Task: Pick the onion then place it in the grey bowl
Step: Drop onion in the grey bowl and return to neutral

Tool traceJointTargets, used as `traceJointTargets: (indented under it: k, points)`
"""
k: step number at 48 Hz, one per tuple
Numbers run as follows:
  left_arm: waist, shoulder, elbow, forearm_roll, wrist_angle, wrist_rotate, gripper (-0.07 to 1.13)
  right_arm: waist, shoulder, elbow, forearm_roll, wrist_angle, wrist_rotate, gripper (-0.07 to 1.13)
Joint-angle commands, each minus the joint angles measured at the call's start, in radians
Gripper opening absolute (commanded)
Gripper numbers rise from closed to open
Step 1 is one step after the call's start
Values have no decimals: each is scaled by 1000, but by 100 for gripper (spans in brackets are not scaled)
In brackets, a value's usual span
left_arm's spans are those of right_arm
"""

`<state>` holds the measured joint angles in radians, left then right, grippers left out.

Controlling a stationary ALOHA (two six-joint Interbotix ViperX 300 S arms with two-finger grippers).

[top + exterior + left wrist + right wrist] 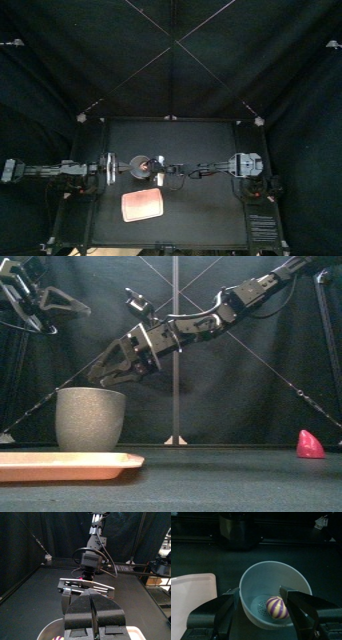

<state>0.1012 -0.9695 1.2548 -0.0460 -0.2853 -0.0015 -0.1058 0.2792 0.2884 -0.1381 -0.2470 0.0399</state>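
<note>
The tall grey speckled cup (pixel 90 418) stands left of the table's middle (pixel 140 165). In the right wrist view a purple-and-cream striped onion (pixel 276 607) lies on the cup's floor (pixel 254 577), touching nothing but the cup. My right gripper (pixel 258 596) hangs just above the rim (pixel 115 370), open, with one jaw on each side of the cup's mouth and nothing between them. In the front view the cup's wall hides the onion. My left gripper (pixel 89 618) rests shut just left of the cup (pixel 108 165).
The flat pink tray (pixel 143 206) lies in front of the cup, near the front edge (pixel 67 464). A small pink-red toy (pixel 310 443) stands at the far right of the table. The right arm stretches across the table's middle.
</note>
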Motion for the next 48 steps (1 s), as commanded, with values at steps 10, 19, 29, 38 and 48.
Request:
traceJointTargets:
  k: [10,19,29,38,48]
  points:
    - [2,2,-15,-2,9,3,-1,31,-288,255,11,-181,-2,97]
    - [2,3,-14,-3,18,3,-1,32,-373,391,12,-275,-2,97]
    - [2,3,-12,-3,21,3,-1,54,-454,485,14,-311,0,97]
    - [2,2,-12,-2,23,5,-1,84,-531,548,38,-319,0,97]
    - [2,3,-12,2,23,5,-1,97,-612,617,101,-319,2,97]
